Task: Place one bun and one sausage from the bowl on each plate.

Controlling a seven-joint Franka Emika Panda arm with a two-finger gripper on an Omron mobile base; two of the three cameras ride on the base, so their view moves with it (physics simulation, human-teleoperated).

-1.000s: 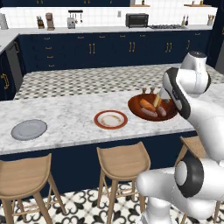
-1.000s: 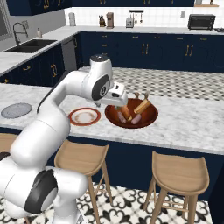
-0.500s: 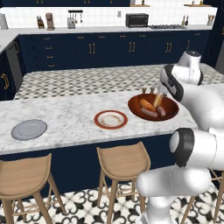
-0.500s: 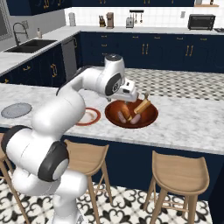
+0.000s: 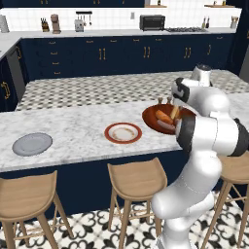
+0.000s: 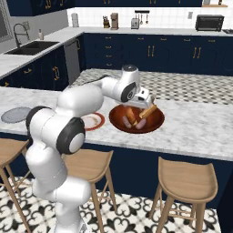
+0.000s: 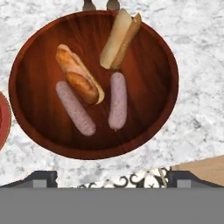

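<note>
Marble-topped island counter (image 5: pixel 73 131) runs across this navy kitchen, three wooden stools tucked under it. Near its right end sits the wide reddish-brown wooden bowl (image 7: pixel 153 127), holding two split buns and two pink sausages. Just beside it lies the red-rimmed cream plate (image 5: pixel 123 133), and well to the left the plain grey plate (image 5: pixel 32 144). Above the bowl hangs the white arm's two-finger gripper (image 7: pixel 111 178), jaws spread wide, holding nothing.

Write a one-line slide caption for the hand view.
Open gripper above a round reddish-brown wooden bowl holding two buns and two pink sausages.
</note>
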